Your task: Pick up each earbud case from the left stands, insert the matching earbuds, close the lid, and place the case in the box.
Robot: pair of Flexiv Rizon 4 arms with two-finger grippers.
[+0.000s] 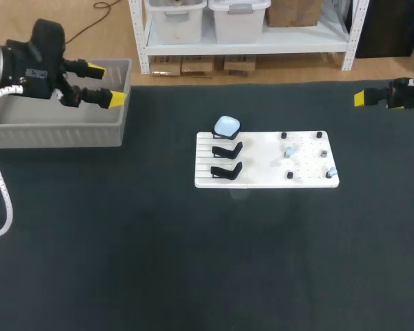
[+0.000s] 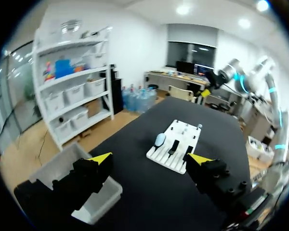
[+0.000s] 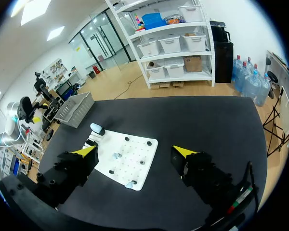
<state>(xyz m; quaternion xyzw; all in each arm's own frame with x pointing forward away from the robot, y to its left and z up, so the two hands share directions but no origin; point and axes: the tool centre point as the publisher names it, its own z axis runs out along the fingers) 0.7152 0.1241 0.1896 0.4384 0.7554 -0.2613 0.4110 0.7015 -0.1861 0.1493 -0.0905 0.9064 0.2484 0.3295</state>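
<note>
Our dark worktop carries a grey plastic box at its left edge and a flat white board near its middle. Our left claw hangs above the box, fingers spread wide, gripping nothing and touching nothing. Our right claw hangs at the worktop's right edge, well apart from the board, likewise spread and empty.

The rounded pale-blue earbud case sits on the rearmost of three black stands on the board's left half; the other two stands are bare. We judge the case light, rigid and smooth-shelled, so apt to slip. We would pinch it across its two broad sides, low on the body, leaving the lid free. Tiny pale-blue earbuds stand among black pegs on the board's right half.
</note>
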